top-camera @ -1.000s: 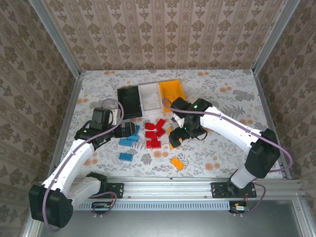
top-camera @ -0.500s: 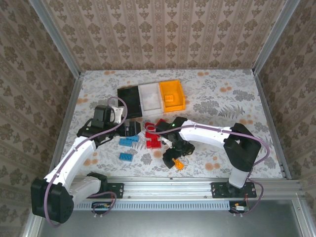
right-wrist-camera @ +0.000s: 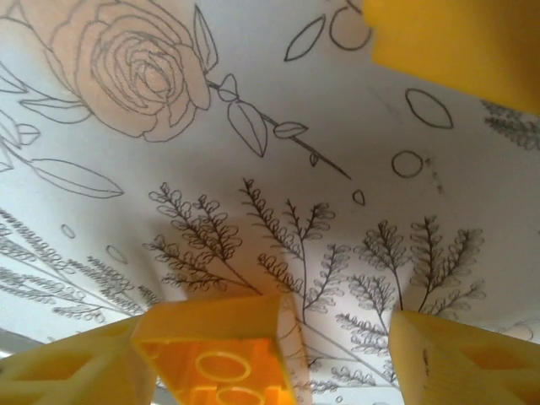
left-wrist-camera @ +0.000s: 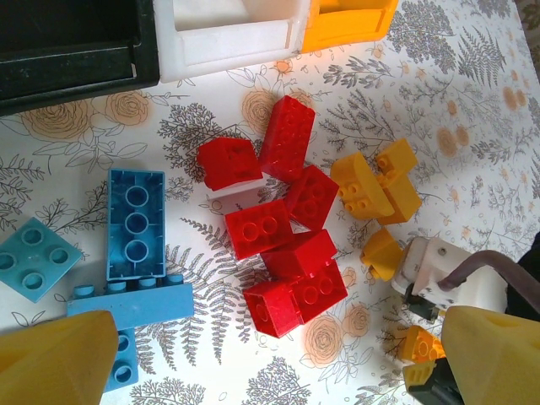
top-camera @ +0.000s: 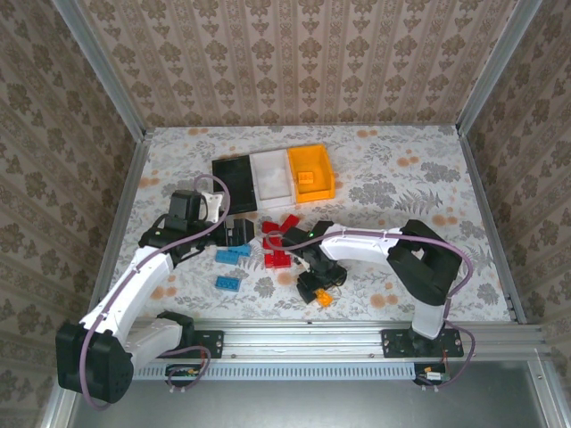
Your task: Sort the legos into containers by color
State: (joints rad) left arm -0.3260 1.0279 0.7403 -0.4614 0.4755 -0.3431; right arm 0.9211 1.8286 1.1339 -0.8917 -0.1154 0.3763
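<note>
In the right wrist view an orange lego (right-wrist-camera: 215,354) lies between my right gripper's (right-wrist-camera: 266,359) fingers. It rests against the left finger (right-wrist-camera: 67,371), and a gap separates it from the right finger (right-wrist-camera: 460,363). From above, that gripper (top-camera: 314,287) is low over this lego (top-camera: 324,299) near the front edge. My left gripper (left-wrist-camera: 270,363) hangs wide open beside a heap of red legos (left-wrist-camera: 287,228), with blue legos (left-wrist-camera: 135,224) to its left and orange ones (left-wrist-camera: 375,181) to its right. The containers stand in a row: black (top-camera: 234,183), white (top-camera: 272,174), orange (top-camera: 321,169).
One orange lego (top-camera: 306,176) lies inside the orange bin. Several blue legos (top-camera: 229,282) lie near the left arm. Another orange piece (right-wrist-camera: 456,42) shows at the top right of the right wrist view. A metal rail (top-camera: 303,334) bounds the near edge.
My right arm swung from beside the red heap toward the front edge and came down over the lone orange lego, its jaws narrowing. The left arm barely moved.
</note>
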